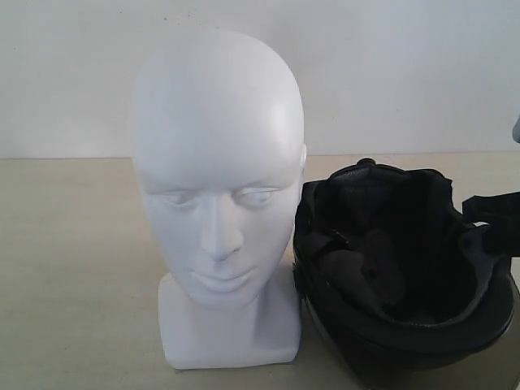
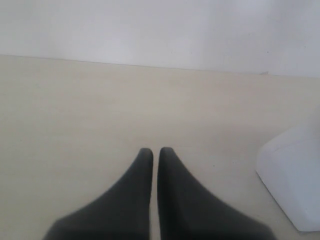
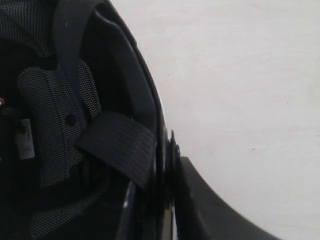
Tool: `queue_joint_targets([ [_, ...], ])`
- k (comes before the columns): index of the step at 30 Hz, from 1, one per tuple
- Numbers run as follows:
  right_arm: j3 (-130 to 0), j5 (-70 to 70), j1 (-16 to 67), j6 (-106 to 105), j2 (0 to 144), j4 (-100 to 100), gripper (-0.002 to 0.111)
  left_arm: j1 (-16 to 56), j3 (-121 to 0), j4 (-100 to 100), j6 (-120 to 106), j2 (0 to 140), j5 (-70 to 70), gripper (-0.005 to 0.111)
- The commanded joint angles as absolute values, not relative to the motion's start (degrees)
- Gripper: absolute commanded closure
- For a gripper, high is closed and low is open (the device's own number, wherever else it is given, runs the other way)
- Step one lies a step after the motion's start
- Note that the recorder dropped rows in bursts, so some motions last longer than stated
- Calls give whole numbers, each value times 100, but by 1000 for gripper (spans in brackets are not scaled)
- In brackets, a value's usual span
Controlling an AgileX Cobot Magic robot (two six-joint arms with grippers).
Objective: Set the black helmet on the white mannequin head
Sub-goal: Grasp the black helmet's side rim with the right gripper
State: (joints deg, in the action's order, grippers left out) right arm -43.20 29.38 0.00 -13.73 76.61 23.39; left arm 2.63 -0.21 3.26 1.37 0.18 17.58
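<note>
The white mannequin head (image 1: 215,162) stands upright on its blocky base left of centre, face toward the camera. Right beside it, touching its base, the black helmet (image 1: 390,244) lies with its opening turned up, showing dark padded lining. In the right wrist view my right gripper (image 3: 167,150) is shut on the helmet's rim: one finger (image 3: 210,210) is outside the shell, the other hidden inside by the lining (image 3: 55,115) and a chin strap (image 3: 117,142). My left gripper (image 2: 155,150) is shut on nothing, over bare table, with the head's base (image 2: 292,180) off to one side.
A pale beige table (image 1: 73,268) carries both things, with a plain white wall (image 1: 406,65) behind. The black shape at the helmet's right side near the picture edge is my right gripper. My left arm is out of the exterior view.
</note>
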Motion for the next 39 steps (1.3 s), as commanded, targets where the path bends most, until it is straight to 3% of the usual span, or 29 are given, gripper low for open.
queue_joint_targets([
  [1, -4357, 3010, -9, -945, 7524, 1911, 108, 247, 0, 320, 108, 0, 1761, 102],
  [34, -4357, 2865, -9, 319, 7524, 760, 108, 247, 0, 320, 108, 0, 1761, 102],
  [36, -4357, 2873, -9, 308, 7524, 760, 104, 247, 0, 320, 108, 0, 1761, 102],
  [39, -4357, 2873, -9, 297, 7524, 760, 83, 247, 0, 320, 108, 0, 1761, 102],
])
